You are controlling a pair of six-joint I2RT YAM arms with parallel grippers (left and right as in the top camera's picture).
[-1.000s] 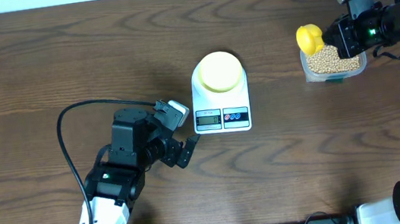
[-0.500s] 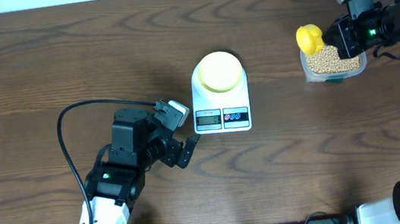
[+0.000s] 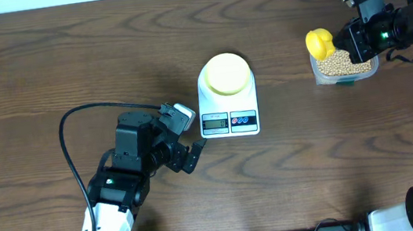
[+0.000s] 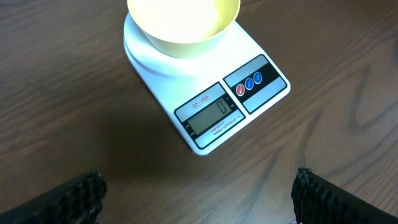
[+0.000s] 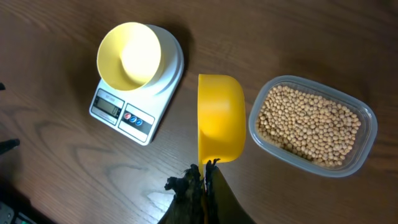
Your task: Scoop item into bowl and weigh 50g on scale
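Note:
The pale-yellow bowl point(image 3: 226, 74) point(image 4: 183, 25) point(image 5: 129, 55) sits empty on the white scale point(image 3: 229, 118) point(image 4: 214, 115) point(image 5: 121, 111) at the table's middle. The tan beans point(image 3: 340, 62) point(image 5: 309, 124) fill a clear tub point(image 3: 348, 78) point(image 5: 367, 146) at the right. My right gripper point(image 3: 351, 41) point(image 5: 205, 171) is shut on the handle of a bright yellow measuring spoon point(image 3: 319, 41) point(image 5: 221, 118), held above the table just left of the tub, turned on its side. My left gripper point(image 3: 185, 138) point(image 4: 199, 186) is open near the scale's front, with nothing between its fingers.
A black cable point(image 3: 73, 124) loops over the table by the left arm. The table's far edge runs along the top of the overhead view. Bare brown wood lies between the scale and the tub.
The right gripper and spoon have not moved. The left arm has not moved.

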